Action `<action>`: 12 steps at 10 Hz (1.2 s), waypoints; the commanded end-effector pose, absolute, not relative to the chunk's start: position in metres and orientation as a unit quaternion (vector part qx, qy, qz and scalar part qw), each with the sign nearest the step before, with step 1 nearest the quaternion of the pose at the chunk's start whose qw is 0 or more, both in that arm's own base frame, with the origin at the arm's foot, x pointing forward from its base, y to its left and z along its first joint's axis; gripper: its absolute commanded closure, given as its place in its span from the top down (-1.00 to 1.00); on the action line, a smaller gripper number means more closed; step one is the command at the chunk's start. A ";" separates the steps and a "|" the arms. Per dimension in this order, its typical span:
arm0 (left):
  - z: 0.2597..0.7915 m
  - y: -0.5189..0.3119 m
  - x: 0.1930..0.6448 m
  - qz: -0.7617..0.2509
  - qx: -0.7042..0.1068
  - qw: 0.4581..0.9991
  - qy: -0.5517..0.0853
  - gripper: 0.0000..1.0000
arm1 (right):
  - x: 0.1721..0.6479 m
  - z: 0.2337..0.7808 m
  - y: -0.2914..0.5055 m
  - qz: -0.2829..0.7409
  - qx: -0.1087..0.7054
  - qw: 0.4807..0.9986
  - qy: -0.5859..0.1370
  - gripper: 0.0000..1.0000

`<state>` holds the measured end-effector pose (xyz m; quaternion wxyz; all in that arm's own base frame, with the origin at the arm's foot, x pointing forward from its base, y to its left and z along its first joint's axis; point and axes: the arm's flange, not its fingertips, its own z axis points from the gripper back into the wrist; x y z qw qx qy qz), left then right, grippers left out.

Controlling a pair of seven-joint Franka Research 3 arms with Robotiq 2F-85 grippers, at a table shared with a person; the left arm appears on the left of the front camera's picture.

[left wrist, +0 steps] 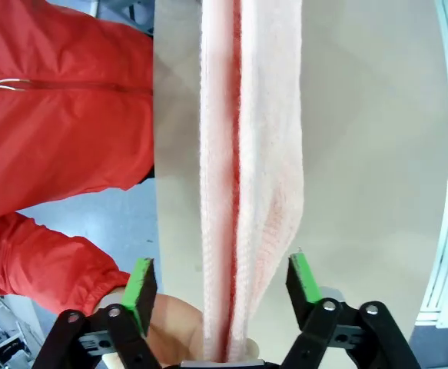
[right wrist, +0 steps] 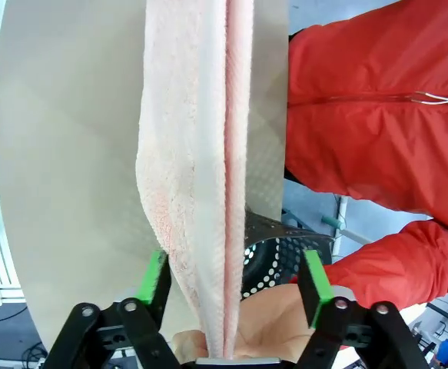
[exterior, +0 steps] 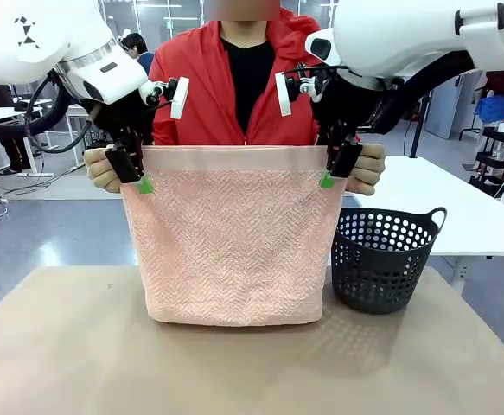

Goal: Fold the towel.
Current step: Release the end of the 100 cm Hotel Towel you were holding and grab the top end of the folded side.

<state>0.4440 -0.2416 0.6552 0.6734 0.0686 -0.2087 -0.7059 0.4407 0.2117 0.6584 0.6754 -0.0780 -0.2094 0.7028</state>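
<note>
Towel hangs center frame, held by a person's hands.
Left end effector and right end effector straddle its top corners, fingers apart.

Salmon-pink herringbone towel, I see it hanging doubled, plain band along its top edge, lower edge near the worktop

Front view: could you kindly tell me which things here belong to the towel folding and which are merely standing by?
In the job: towel; person's hands holding its top corners; left gripper and right gripper, each open astride a corner.
Standing by: black basket, on the table at its right side.
</note>
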 end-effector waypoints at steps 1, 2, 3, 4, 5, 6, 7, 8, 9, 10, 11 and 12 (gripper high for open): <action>0.666 -0.240 0.444 -0.710 0.060 0.674 -0.198 -0.89 | 0.440 0.666 0.219 0.693 -0.083 0.688 -0.198 -0.50; 0.666 -0.241 0.444 -0.710 0.060 0.674 -0.197 -1.00 | 0.440 0.666 0.220 0.694 -0.084 0.688 -0.196 -1.00; 0.666 -0.241 0.443 -0.710 0.060 0.673 -0.196 -1.00 | 0.441 0.666 0.221 0.693 -0.084 0.689 -0.195 -1.00; 0.666 -0.241 0.443 -0.709 0.060 0.675 -0.196 -1.00 | 0.441 0.666 0.221 0.692 -0.084 0.690 -0.195 -1.00; 0.665 -0.240 0.443 -0.709 0.060 0.675 -0.196 -0.93 | 0.441 0.666 0.220 0.691 -0.084 0.691 -0.196 -0.94; 0.666 -0.240 0.443 -0.708 0.061 0.676 -0.196 -1.00 | 0.441 0.666 0.220 0.691 -0.084 0.691 -0.197 -1.00; 0.665 -0.239 0.442 -0.707 0.062 0.676 -0.196 -1.00 | 0.440 0.666 0.220 0.691 -0.084 0.690 -0.197 -1.00; 0.664 -0.237 0.442 -0.705 0.061 0.679 -0.196 -1.00 | 0.440 0.665 0.221 0.691 -0.084 0.690 -0.198 -1.00; 0.662 -0.236 0.441 -0.703 0.061 0.681 -0.195 -1.00 | 0.440 0.664 0.220 0.688 -0.083 0.693 -0.198 -1.00; 0.660 -0.233 0.439 -0.695 0.061 0.689 -0.197 -1.00 | 0.440 0.662 0.220 0.684 -0.080 0.697 -0.198 -1.00; 0.652 -0.225 0.436 -0.695 0.068 0.688 -0.198 -1.00 | 0.440 0.657 0.216 0.681 -0.080 0.702 -0.193 -1.00; 0.661 -0.239 0.443 -0.703 0.069 0.679 -0.201 -1.00 | 0.438 0.663 0.219 0.700 -0.075 0.680 -0.203 -1.00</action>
